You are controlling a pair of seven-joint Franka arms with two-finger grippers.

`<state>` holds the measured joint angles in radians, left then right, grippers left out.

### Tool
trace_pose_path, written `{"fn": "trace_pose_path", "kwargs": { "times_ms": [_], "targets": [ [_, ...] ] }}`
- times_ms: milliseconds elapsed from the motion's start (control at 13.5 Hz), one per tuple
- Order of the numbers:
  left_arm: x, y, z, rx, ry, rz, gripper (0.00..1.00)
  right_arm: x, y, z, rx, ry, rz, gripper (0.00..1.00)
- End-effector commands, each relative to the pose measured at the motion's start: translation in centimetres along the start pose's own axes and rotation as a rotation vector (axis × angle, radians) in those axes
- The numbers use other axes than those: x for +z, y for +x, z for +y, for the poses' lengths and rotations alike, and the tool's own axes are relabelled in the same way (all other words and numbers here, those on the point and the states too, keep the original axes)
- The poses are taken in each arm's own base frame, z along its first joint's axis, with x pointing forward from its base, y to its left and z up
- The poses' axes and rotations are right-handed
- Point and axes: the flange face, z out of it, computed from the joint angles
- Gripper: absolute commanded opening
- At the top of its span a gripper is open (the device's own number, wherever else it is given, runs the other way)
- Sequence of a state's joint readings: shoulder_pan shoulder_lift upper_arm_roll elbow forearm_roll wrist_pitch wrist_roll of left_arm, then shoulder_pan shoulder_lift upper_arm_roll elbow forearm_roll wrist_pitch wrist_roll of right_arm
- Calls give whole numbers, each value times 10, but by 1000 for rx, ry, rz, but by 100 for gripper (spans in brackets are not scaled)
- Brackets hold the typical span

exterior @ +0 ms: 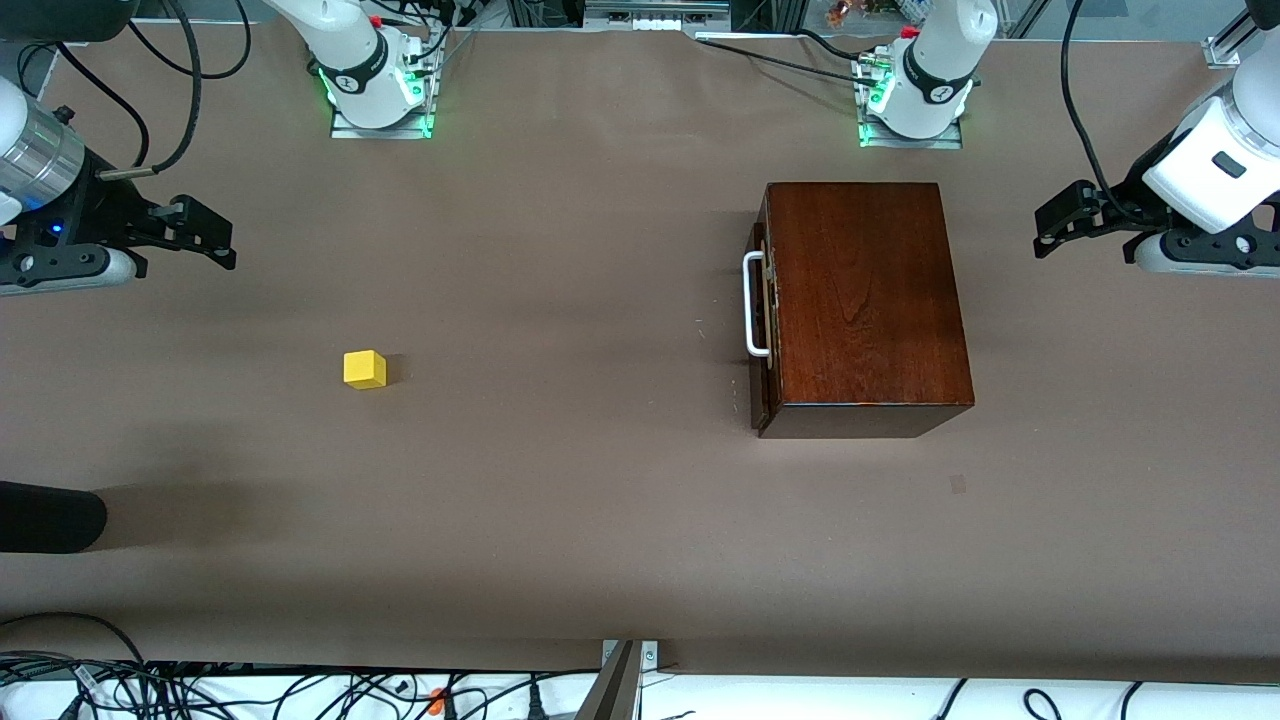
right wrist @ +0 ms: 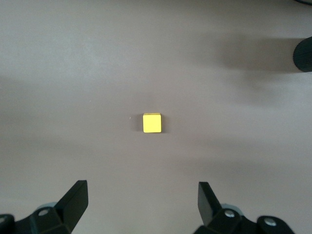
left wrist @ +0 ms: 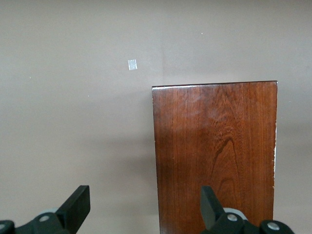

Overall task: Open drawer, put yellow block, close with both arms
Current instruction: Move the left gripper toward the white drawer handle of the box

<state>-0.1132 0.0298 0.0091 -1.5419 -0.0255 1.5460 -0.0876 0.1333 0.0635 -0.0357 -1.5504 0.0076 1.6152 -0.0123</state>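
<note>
One mahogany box (exterior: 865,300) sits about midway between front and back, toward the left arm's end of the brown desk (exterior: 560,500), its single drawer (exterior: 760,310) shut, white handle (exterior: 753,305) outward. One yellow block (exterior: 364,369) lies well apart, toward the right arm's end. Two pincers hang over the desk: left pincer (exterior: 1040,240) and right pincer (exterior: 228,245), both spread wide, empty.
</note>
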Motion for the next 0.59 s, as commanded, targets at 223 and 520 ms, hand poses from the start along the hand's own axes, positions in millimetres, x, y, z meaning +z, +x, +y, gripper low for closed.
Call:
{"fn": "trace_pose_path", "kwargs": {
  "times_ms": [223,520],
  "targets": [
    [-9,-12,62,-12,-29,10,100,-5,3,1,-7,-11,6,100],
    [10,-35,165,-24,-17,-25,100,-5,3,1,-7,-11,6,100]
  ]
}}
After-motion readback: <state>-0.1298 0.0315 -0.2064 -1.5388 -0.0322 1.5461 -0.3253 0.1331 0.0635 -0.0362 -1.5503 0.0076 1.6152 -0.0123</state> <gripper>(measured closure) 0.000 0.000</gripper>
